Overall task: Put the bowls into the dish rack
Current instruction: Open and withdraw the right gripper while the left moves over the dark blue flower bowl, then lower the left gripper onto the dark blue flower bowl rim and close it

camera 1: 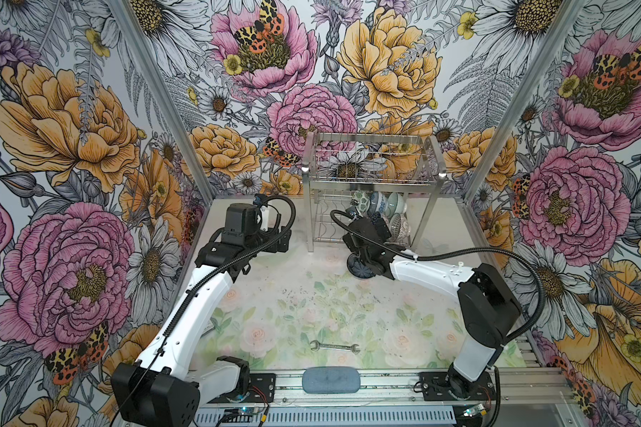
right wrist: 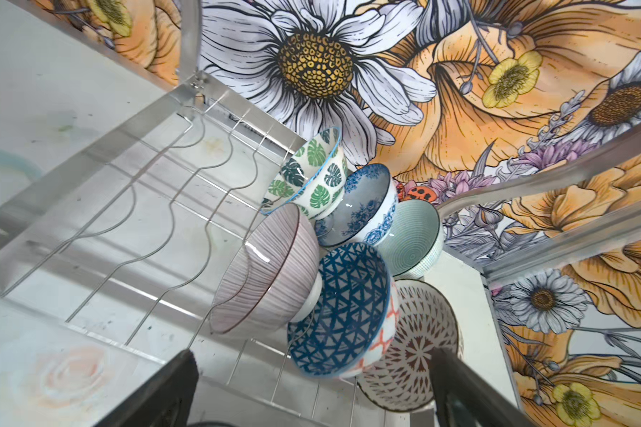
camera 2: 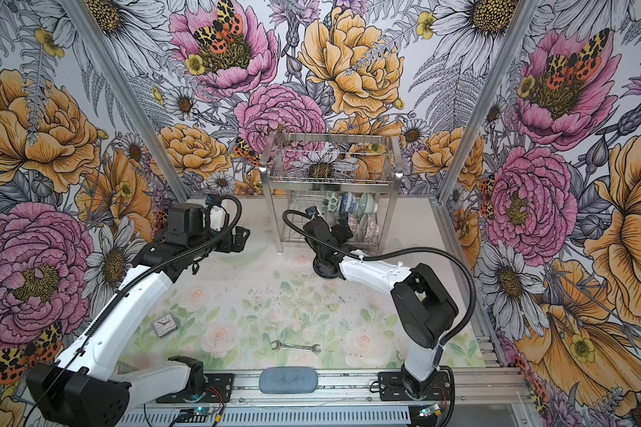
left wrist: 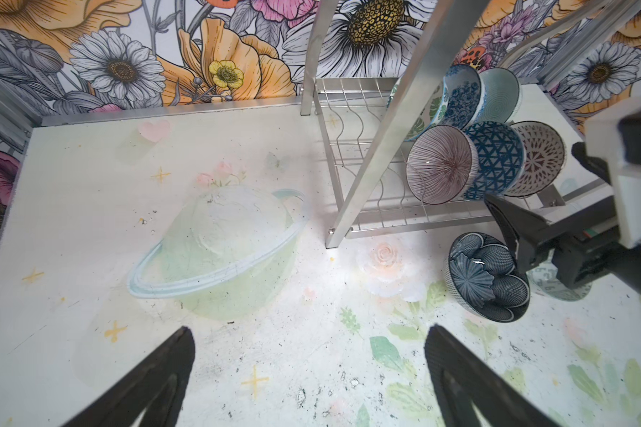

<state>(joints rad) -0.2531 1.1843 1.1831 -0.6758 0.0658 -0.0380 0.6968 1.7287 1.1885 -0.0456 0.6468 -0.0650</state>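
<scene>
Nearest, we see a wrench [camera 1: 334,346] on the worktop [camera 1: 293,295]. Farther back, our left claw [left wrist: 309,329] gapes, holding nothing. A dark blue bowl [left wrist: 485,277] lies on the worktop under our right arm, whose claw [right wrist: 313,355] stands released before six bowls [right wrist: 271,273] leaning in the dish rack's [camera 1: 371,177] lower tier.

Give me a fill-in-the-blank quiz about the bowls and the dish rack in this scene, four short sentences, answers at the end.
1. The dish rack holds ___ bowls.
2. They all stand in its ___ tier.
3. A dark blue bowl sits outside the rack on the ___.
4. The left gripper is ___ and empty.
Missing words: six; lower; table; open.
</scene>
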